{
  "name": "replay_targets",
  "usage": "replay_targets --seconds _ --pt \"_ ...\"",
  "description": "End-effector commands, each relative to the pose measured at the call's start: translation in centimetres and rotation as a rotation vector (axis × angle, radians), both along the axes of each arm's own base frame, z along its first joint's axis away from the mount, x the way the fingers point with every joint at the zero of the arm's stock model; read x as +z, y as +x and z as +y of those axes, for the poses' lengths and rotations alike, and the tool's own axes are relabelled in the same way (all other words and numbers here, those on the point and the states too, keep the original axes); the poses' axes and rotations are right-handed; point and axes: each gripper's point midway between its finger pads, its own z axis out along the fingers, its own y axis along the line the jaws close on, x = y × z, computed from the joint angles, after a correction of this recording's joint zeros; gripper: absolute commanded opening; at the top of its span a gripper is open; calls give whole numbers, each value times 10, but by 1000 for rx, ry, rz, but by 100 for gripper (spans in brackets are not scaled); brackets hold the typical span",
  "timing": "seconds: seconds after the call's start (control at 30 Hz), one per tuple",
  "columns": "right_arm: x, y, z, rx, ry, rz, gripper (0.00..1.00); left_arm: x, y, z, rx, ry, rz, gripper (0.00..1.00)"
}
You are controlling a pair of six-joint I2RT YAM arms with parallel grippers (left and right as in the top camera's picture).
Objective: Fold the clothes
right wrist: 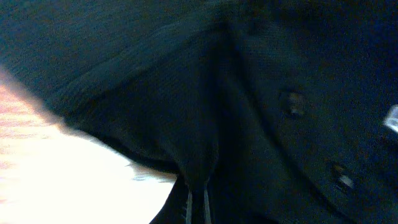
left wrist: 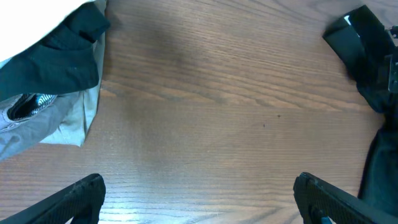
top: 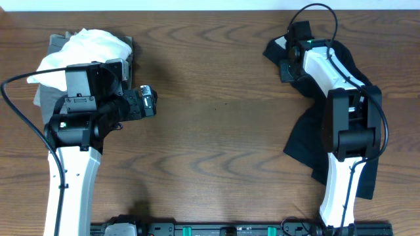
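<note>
The black shirt (top: pixel 305 134) lies crumpled along the table's (top: pixel 216 98) right side, with a fold near its buttons (right wrist: pixel 292 102) pinched tight in the right claw (right wrist: pixel 197 200) and a white scrap there too blurred to read, while the left claw (left wrist: pixel 199 202) gapes wide beside the white garment (top: pixel 92 46) heaped on the grey garment (top: pixel 47 98).

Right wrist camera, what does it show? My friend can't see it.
A black soft-fabric shirt fills the view, pinched in the shut right gripper at the bottom. Two small buttons show at right, a sliver of brown wooden table at left.
</note>
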Motion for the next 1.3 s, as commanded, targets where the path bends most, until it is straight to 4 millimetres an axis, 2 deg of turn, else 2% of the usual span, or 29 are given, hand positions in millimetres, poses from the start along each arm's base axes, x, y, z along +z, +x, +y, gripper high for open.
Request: replay_targets --seconds 0.0,0.07,0.17,0.3,0.37,0.43,0.53,0.67,0.73,0.83,0.9,0.93,1.0,1.1,1.27 --pt "14 -28 98 367 316 52 1 8 2 1 -7 13 -22 98" --pt "35 -48 139 516 441 61 1 8 2 1 -7 14 -22 98" --pt "65 -94 198 759 580 90 1 8 2 1 -7 14 -23 98" --pt "74 -148 251 995 595 145 1 8 2 1 -7 14 -22 98" --pt "70 -164 267 1094 547 151 14 8 2 1 -7 14 -22 98" --pt "61 -167 273 1142 433 137 28 7 1 1 -12 20 -18 98" --pt "57 -149 265 1048 295 101 35 4 -1 6 5 43 -3 98" --pt "70 -115 242 861 290 39 39 2 -2 7 0 52 4 98" --pt "80 -94 221 724 318 8 40 2 -3 6 -2 50 4 98" --pt "87 -64 175 461 355 -2 49 1 -3 5 -7 46 8 98" --pt "86 -52 144 311 378 13 54 -1 -3 2 -17 46 16 98" --pt "83 -49 130 255 388 26 53 -3 -3 -1 -24 46 23 98" --pt "78 -44 112 196 415 44 53 -6 -3 -6 -40 46 32 98" --pt "67 -45 104 170 437 76 58 -10 -1 -13 -62 46 44 98" --pt "46 -49 111 149 415 123 63 -20 3 -17 -77 46 71 98"
